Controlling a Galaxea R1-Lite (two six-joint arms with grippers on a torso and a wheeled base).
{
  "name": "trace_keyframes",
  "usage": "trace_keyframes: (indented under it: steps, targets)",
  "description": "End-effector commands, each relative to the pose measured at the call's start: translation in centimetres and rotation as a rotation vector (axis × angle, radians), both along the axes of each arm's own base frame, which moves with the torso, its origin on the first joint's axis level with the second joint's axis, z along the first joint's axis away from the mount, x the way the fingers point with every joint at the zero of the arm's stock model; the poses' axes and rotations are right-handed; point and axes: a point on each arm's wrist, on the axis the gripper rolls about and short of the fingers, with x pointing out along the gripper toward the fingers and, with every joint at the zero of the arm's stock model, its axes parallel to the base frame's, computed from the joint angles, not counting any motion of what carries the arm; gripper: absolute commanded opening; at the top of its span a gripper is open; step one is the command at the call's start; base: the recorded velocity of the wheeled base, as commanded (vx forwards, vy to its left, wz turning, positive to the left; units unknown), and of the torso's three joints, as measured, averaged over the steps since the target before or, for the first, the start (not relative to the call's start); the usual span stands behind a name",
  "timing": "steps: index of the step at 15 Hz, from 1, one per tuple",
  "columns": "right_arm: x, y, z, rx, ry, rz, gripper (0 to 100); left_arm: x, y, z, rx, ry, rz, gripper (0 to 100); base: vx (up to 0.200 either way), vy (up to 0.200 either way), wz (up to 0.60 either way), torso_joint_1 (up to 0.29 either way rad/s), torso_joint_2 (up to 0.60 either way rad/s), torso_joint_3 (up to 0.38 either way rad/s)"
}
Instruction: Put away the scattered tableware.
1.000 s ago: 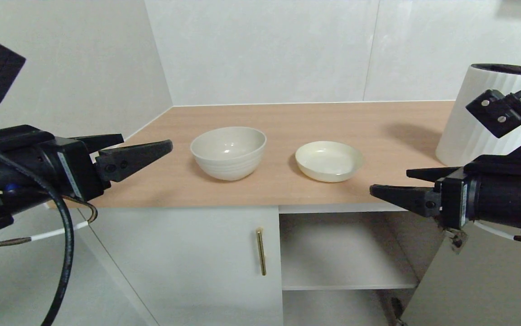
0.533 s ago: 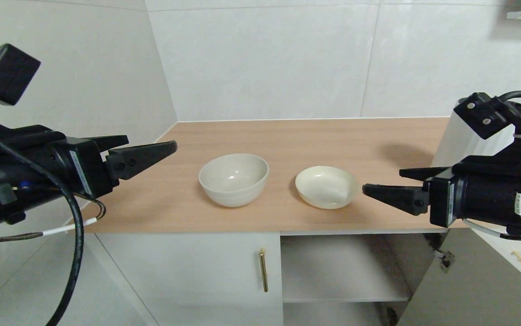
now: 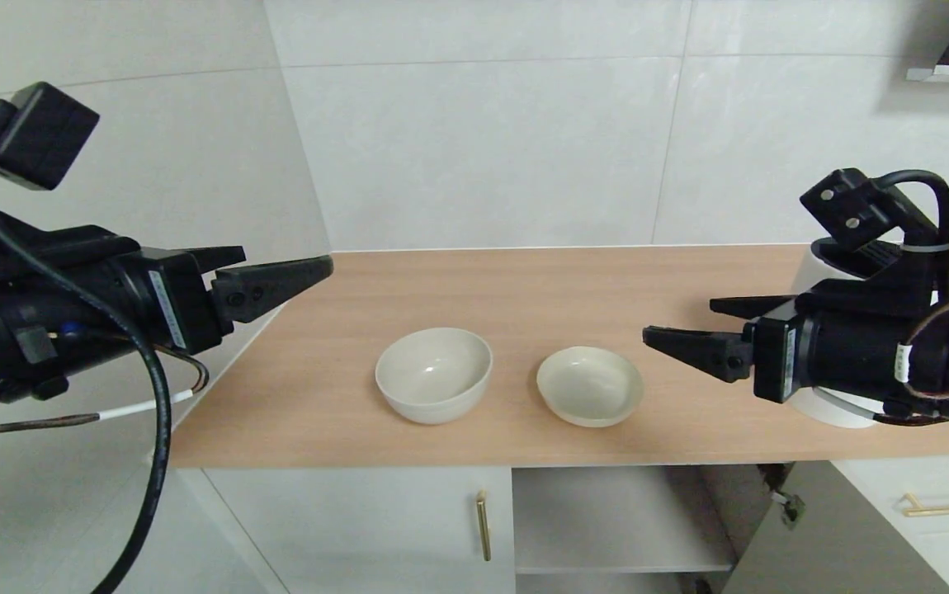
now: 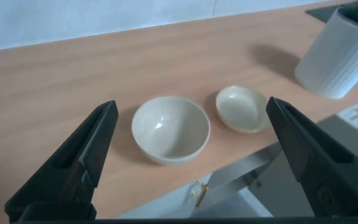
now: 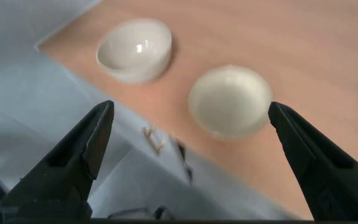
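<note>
I see a deep off-white bowl (image 3: pixel 434 374) sitting upright on the wooden table (image 3: pixel 524 297) near its front edge, with a shallower cream-coloured bowl (image 3: pixel 590 385), also upright and empty, just beside it on the right, not touching.

Left hand (image 3: pixel 286 257), right hand (image 3: pixel 681 318) agape.

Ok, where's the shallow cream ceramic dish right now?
In the head view, the shallow cream ceramic dish sits near the front edge of the wooden countertop, just right of the deeper white bowl, not touching it.
</note>
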Motion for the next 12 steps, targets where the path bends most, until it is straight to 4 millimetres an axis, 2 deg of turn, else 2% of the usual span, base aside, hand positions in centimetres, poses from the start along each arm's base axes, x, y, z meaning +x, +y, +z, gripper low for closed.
trace_keyframes:
  steps: [1,3,4,5,6,8,10,12]
  targets:
    - [1.5,1.0,-1.6,-0.028,0.012,-0.010,100,0.6,-0.2,-0.1,0.004,0.011,0.003,100,0.000,0.000,0.00,0.124,-0.28,-0.159]
    - [3.1,1.8,-0.9,-0.001,-0.007,-0.112,100,1.7,-0.5,0.0,0.010,0.019,0.040,100,0.000,0.000,0.00,0.049,-0.12,-0.071]
    - [4.0,2.3,-0.1,0.068,0.013,-0.184,100,2.4,-0.7,-0.1,0.019,0.027,0.084,100,0.000,0.000,0.00,0.000,0.00,0.000]
    - [4.5,2.8,0.7,0.143,0.059,-0.236,100,3.2,-0.8,-0.1,0.033,0.041,0.132,100,0.000,0.000,0.00,0.000,0.00,0.000]
    - [4.7,2.9,1.0,0.139,0.119,-0.261,100,4.1,-1.1,-0.5,0.058,0.088,0.161,100,0.000,0.000,0.00,0.000,0.00,0.000]
    - [4.7,2.9,0.8,0.095,0.223,-0.284,100,5.4,-1.4,-0.6,0.062,0.207,0.188,100,0.000,0.000,0.00,0.000,0.00,0.000]
    - [5.1,3.1,0.1,0.074,0.253,-0.297,100,6.3,-1.7,-0.5,0.024,0.311,0.211,100,0.000,0.000,0.00,0.000,0.00,0.000]
    - [6.1,3.6,-1.4,0.041,0.294,-0.326,100,8.7,-2.5,-1.5,-0.007,0.492,0.261,100,0.000,0.000,0.00,0.000,0.00,0.000]
